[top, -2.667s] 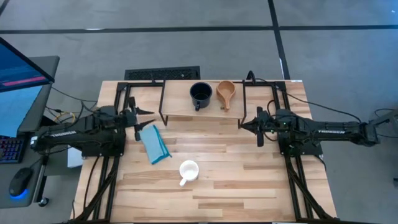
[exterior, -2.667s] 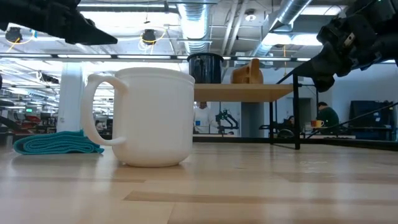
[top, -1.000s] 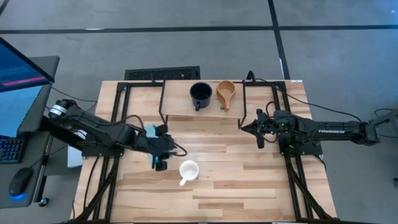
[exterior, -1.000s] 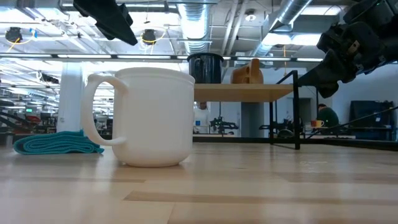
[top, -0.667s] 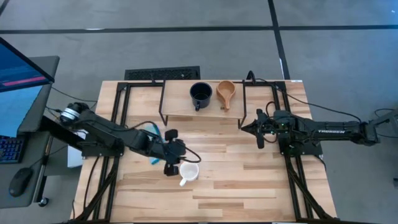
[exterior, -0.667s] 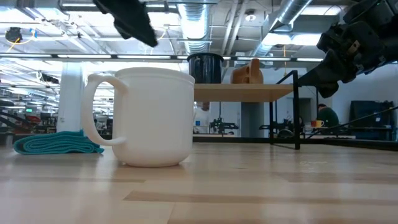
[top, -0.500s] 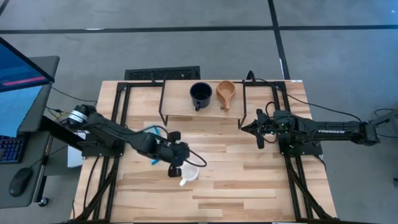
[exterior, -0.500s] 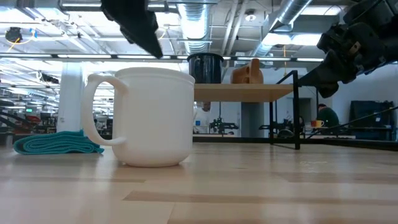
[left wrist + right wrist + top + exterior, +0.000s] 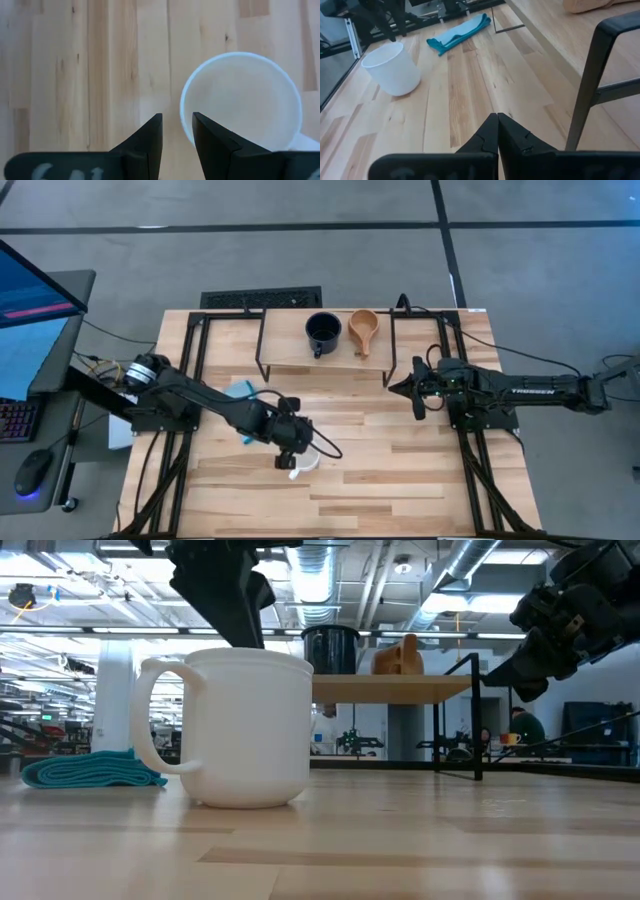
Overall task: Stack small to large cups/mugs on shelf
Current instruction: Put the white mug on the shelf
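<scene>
Two grippers are mine, and only the left gripper (image 9: 288,452) is at work: it hangs over the middle of the counter (image 9: 400,470), right above the white mug (image 9: 245,728). Its fingers (image 9: 150,137) stand a narrow way apart, holding nothing; in my left wrist view the gap between them sits beside the mug's rim, one finger just outside it and the other level with the rim's edge, though I cannot tell whether either touches the rim. From table height the gripper shows as a dark shape just over the mug's top edge, with the handle on the mug's other side. The white mug stands upright on the counter, mouth up, well apart from the shelf (image 9: 290,352). On the shelf's plank top the dark mug (image 9: 323,332) and the wooden cup (image 9: 362,330) sit side by side, near each other. A blue cloth (image 9: 92,771) lies on the counter near my left arm, partly hidden beneath it from above. My right gripper (image 9: 394,386) waits by the shelf's right legs, above the counter, its fingers pressed together and empty.
</scene>
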### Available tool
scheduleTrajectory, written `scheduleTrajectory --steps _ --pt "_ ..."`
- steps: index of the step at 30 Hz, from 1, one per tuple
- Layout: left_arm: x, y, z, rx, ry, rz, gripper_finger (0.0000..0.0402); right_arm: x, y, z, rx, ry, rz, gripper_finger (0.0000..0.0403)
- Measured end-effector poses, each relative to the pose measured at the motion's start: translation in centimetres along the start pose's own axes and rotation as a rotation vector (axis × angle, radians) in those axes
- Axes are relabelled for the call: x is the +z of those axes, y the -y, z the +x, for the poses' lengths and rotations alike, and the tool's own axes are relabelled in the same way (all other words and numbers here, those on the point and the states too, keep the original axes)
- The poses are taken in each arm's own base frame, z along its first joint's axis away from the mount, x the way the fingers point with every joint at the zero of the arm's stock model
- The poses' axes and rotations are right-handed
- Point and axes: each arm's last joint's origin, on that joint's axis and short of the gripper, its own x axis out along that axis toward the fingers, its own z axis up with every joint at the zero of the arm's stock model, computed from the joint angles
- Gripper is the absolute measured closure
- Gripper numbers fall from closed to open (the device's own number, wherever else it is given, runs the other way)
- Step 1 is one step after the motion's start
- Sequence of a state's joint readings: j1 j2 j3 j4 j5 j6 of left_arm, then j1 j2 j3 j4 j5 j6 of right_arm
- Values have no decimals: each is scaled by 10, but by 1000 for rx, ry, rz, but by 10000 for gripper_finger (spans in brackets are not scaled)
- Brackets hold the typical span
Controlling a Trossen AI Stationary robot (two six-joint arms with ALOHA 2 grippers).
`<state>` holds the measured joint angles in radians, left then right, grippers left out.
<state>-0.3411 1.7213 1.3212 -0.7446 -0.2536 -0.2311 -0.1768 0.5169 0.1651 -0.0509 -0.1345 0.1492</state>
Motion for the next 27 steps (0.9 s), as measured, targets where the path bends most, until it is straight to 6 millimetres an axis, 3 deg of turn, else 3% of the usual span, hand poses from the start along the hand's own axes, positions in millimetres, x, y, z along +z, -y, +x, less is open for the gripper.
scheduleTrajectory --steps 14,27 --pt "7 -15 4 -100 11 -47 303 0 0 0 0 -2 0 376" --pt "7 -13 12 -137 -3 -6 303 0 0 0 0 -2 0 376"
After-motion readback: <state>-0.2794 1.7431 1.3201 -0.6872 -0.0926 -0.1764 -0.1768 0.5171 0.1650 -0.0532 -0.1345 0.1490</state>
